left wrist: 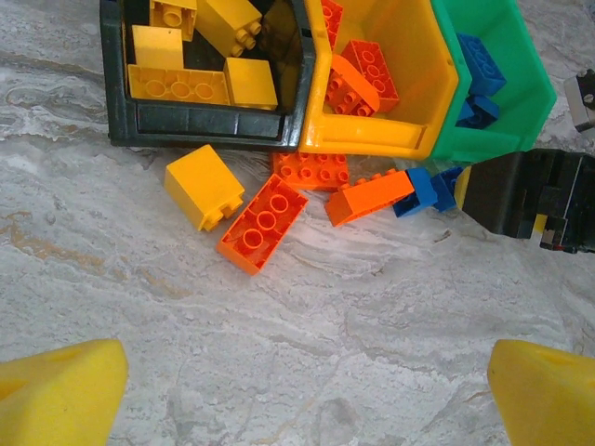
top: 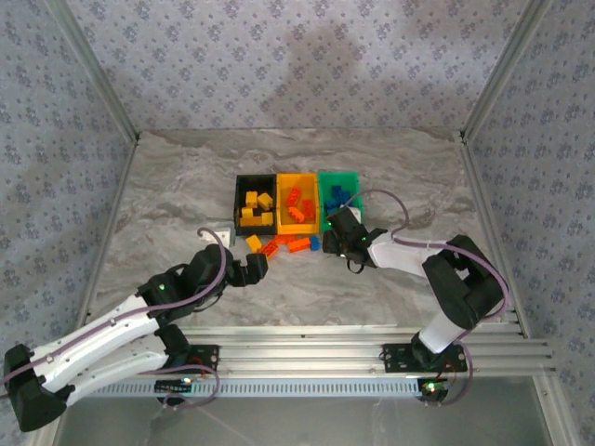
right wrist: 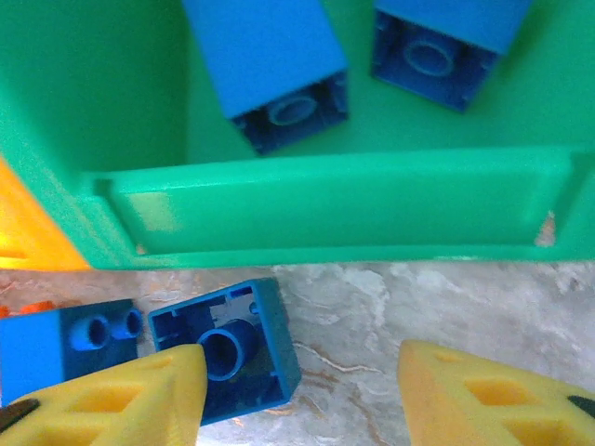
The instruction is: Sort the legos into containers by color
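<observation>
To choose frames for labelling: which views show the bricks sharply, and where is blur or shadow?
Top external: even light, loose bricks tiny. Left wrist: orange brick sharp, its jaws blurred at the bottom corners. Right wrist: upturned blue brick fairly sharp, its hollow in shadow.

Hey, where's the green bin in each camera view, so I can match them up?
Top external: green bin, rightmost in the row of three.
Left wrist: green bin in the top right corner.
Right wrist: green bin across the upper half, blue bricks inside.
Shared landmark: the yellow-orange bin beside it on its left.
</observation>
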Available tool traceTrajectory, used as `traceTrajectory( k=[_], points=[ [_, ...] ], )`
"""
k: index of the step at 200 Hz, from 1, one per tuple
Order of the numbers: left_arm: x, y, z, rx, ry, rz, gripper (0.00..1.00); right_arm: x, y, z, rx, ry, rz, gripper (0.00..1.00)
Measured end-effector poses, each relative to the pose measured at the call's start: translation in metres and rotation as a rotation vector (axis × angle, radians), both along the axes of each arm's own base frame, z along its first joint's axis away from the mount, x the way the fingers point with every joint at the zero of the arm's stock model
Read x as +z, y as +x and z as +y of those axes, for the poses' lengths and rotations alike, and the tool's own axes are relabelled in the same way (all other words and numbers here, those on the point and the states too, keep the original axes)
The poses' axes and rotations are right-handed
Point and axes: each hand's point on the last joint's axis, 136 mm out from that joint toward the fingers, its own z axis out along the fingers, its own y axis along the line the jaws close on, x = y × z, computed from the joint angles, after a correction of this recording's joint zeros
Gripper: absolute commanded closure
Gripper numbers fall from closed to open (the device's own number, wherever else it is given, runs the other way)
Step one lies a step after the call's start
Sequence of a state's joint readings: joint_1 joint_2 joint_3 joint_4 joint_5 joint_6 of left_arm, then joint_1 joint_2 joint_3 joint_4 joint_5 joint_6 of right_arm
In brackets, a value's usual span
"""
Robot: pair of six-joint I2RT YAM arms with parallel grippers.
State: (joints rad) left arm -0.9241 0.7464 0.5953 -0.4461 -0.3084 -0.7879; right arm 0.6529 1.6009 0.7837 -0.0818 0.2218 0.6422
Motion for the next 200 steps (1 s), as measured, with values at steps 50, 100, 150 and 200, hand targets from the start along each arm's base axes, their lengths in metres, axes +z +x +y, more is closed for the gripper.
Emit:
traceTrajectory(
  k=[50,100,150,200],
  points=[
    [-0.007,-0.001,0.003,0.006,0.015,0.007,0.00,0.004,-0.026,-0.042,-0.095,-0.038,0.020,0.45],
    [-0.010,-0.001,0.004,0.010,0.017,0.013,0.00,0.032,-0.023,-0.033,-0.037,0.007,-0.028,0.22],
    [-0.012,-0.001,0.007,0.023,0.022,0.009,0.01,-0.003,-0.011,-0.017,0.000,-0.044,0.069,0.27],
    [-0.013,-0.002,0.010,0.034,0.019,0.007,0.01,-0.017,-0.012,-0.027,-0.010,-0.100,0.094,0.53]
  ],
)
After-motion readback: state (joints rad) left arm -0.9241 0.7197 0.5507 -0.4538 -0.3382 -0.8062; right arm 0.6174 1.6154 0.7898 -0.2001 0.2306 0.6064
